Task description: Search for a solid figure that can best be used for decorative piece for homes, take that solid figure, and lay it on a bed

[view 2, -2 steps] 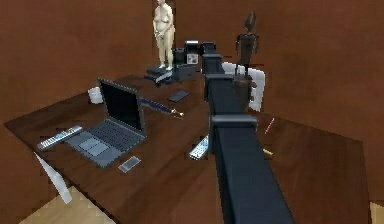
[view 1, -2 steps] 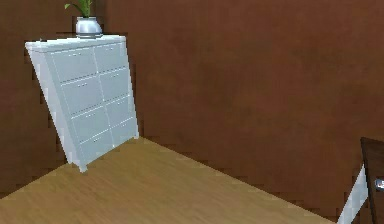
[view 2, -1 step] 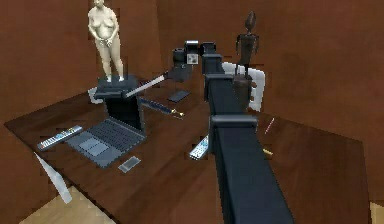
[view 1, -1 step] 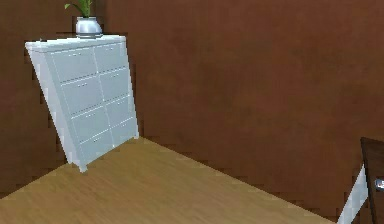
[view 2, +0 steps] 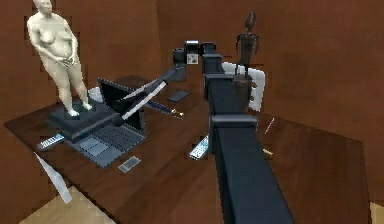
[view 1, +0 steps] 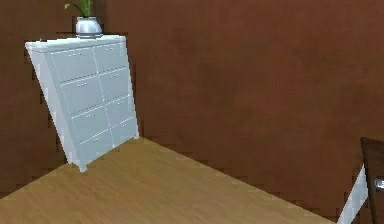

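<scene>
Taking is the step in hand: the tool (view 2: 180,60), whose grip I cannot tell, reaches over the worktop (view 2: 165,175) close to the base of the pale statue (view 2: 60,55) at its left end, so next it likely needs shifting toward that statue.

1. The plant (view 1: 86,12) on the white dresser (view 1: 92,95) is cut off by the forward view's top edge, so its leaves run out of the picture.
2. A dark slab (view 1: 374,162) at the forward view's right edge is cut off; too little shows to name it.
3. The pale statue (view 2: 60,55) loses the top of its head to the arm side view's top edge.
4. The arm (view 2: 235,140) hides part of the surface (view 2: 330,170) and part of the white object (view 2: 254,85) under the dark figure (view 2: 248,40).
5. The hand (view 2: 170,70) blends into dark clutter behind it; whether it holds anything cannot be told.
6. A light flat item (view 2: 198,150) and a reddish sliver (view 2: 268,125) are too small to name.
</scene>
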